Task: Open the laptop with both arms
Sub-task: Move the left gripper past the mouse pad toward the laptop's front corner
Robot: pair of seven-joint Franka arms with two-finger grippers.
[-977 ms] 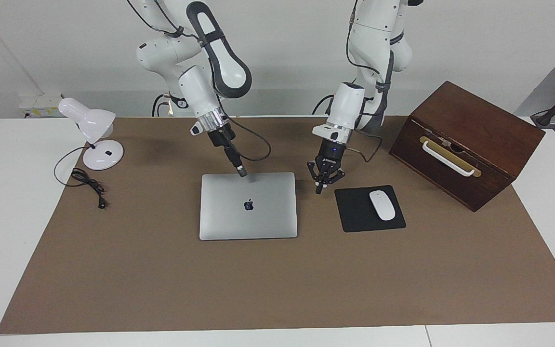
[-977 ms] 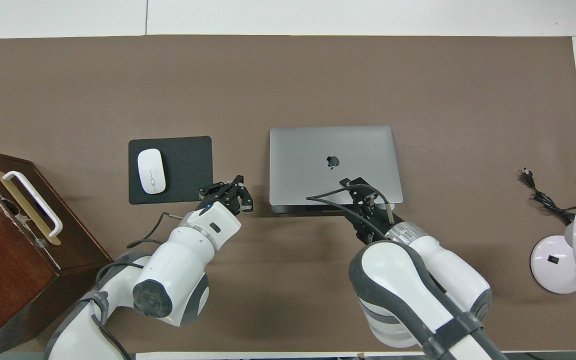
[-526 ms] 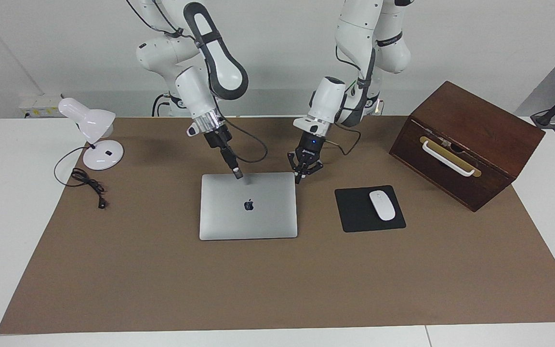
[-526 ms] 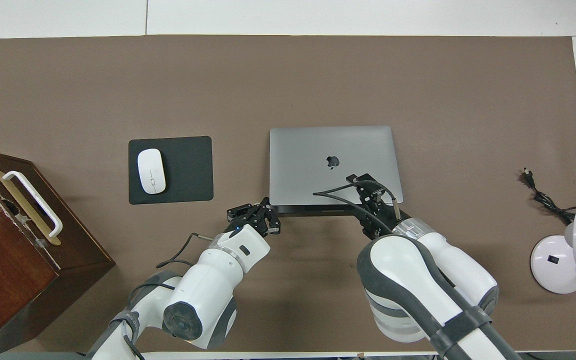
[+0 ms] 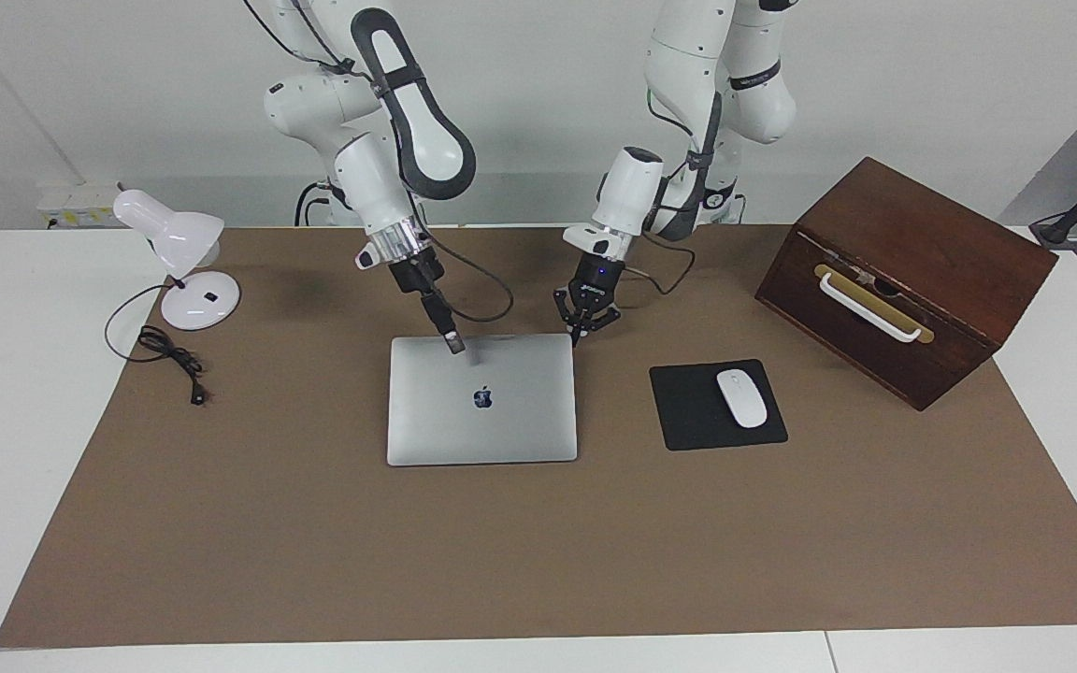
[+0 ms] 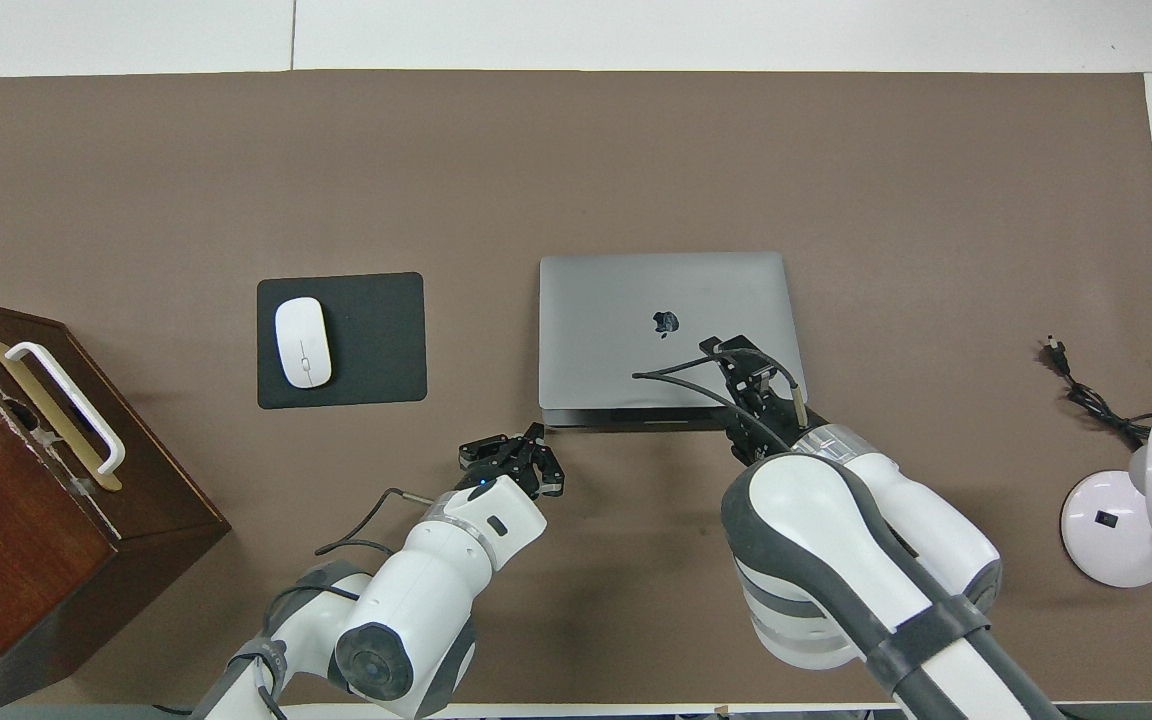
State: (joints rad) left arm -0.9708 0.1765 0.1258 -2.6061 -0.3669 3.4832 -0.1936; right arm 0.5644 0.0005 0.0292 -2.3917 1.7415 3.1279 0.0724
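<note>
The silver laptop point(image 5: 501, 425) point(image 6: 626, 300) lies partly open on the brown mat, logo up. My right gripper point(image 5: 452, 344) point(image 6: 718, 352) comes down at a slant over the lid, close to the edge nearest the robots; its tip looks to be at the lid's surface. My left gripper point(image 5: 578, 338) point(image 6: 536, 433) is shut with nothing in it. It points down at the laptop's corner that is nearest the robots, toward the left arm's end, just off the lid.
A black mouse pad point(image 5: 688, 416) point(image 6: 376, 340) with a white mouse point(image 5: 742, 398) point(image 6: 302, 342) lies beside the laptop. A brown wooden box point(image 5: 912, 271) with a white handle stands at the left arm's end. A white desk lamp point(image 5: 185, 271) and its cord are at the right arm's end.
My left gripper has swung from beside the mouse pad to the laptop's near corner. My right gripper has slid a little along the lid toward the right arm's end. The laptop has not moved.
</note>
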